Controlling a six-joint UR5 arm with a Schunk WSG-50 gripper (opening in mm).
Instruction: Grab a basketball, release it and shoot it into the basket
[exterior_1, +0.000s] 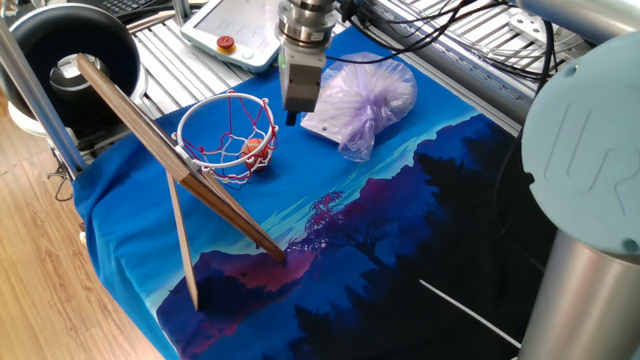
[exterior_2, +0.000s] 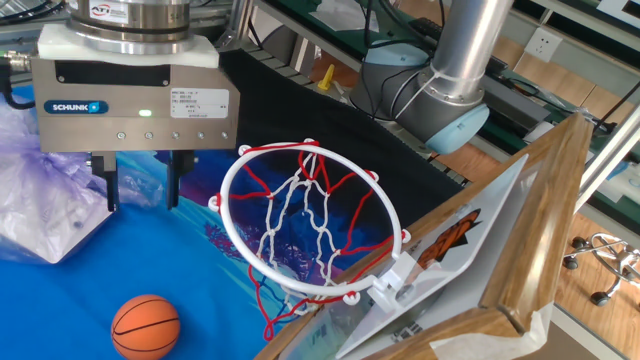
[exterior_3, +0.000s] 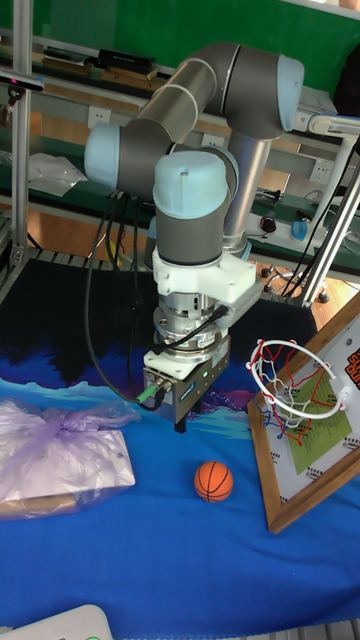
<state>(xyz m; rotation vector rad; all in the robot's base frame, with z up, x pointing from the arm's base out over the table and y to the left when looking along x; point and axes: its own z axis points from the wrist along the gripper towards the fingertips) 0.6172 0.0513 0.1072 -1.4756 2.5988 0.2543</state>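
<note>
Resting on the blue printed cloth of the desk (exterior_3: 120, 560), the basketball (exterior_2: 146, 326) lies free, with nothing touching it. In the tall fixed view it sits on the cloth just in front of the basket (exterior_3: 290, 392), below the level of the rim; in one fixed view it shows through the net (exterior_1: 252, 148), so from that side it lines up with the hoop although it lies on the cloth, not held in the strings.

The basket's white wire rim and red-and-white net hang from a wooden backboard (exterior_2: 520, 230) that leans on its prop.

Above and to one side of the ball hangs the hand (exterior_2: 140, 190), its two dark fingers (exterior_2: 173, 180) pointing straight down with a clear gap between them and nothing held. It is near the ball but apart from it, and well above the cloth.

Beyond the hand lies a pale purple plastic bag (exterior_1: 368, 98), on the side away from the hoop.

By my reading the step in hand is the approach for the grab: the ball is not yet picked up. The next move calls for shifting the hand sideways until the ball sits between the fingers, then lowering and closing. Care is needed, since the rim stands close by and a round ball may roll off if nudged.
</note>
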